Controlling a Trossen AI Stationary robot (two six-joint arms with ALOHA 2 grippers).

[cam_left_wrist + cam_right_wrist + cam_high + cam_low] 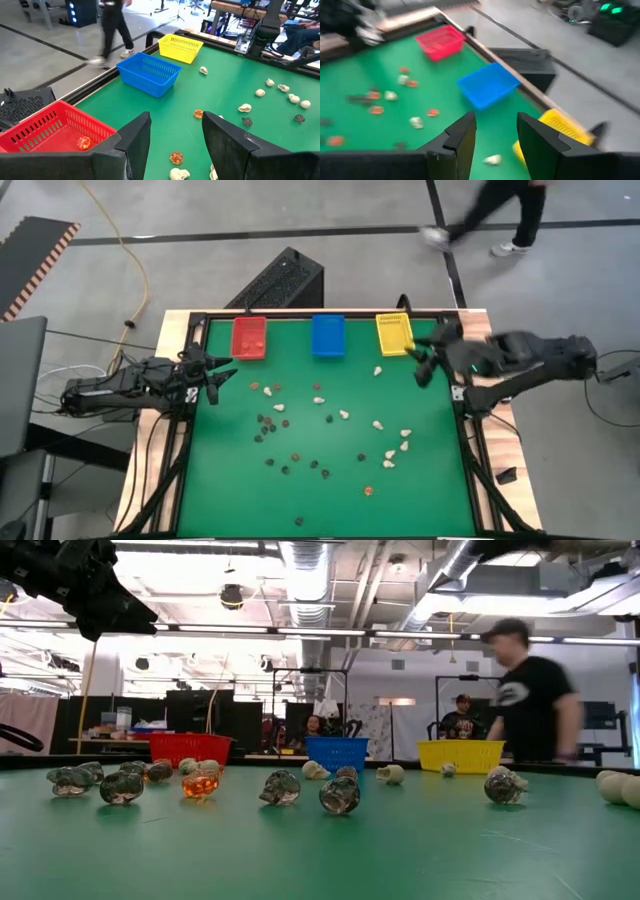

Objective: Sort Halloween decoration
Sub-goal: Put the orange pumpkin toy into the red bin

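The Halloween decoration lies as many tiny cream, black and orange-brown trinkets [320,430] scattered over the green table. Two orange trinkets lie inside the red bin [249,338]. My left gripper [215,375] hovers open over the table's left side, near the red bin, with nothing between its fingers [137,140]. My right gripper [425,365] is up over the far right, beside the yellow bin [393,333]. It is open, and a gap shows between its fingers [462,137]. Through that gap a cream trinket [492,160] shows on the green.
The red bin, the blue bin [328,335] and the yellow bin stand in a row along the table's far edge. A black frame [200,320] runs around the table. A person [500,220] walks past beyond the far edge.
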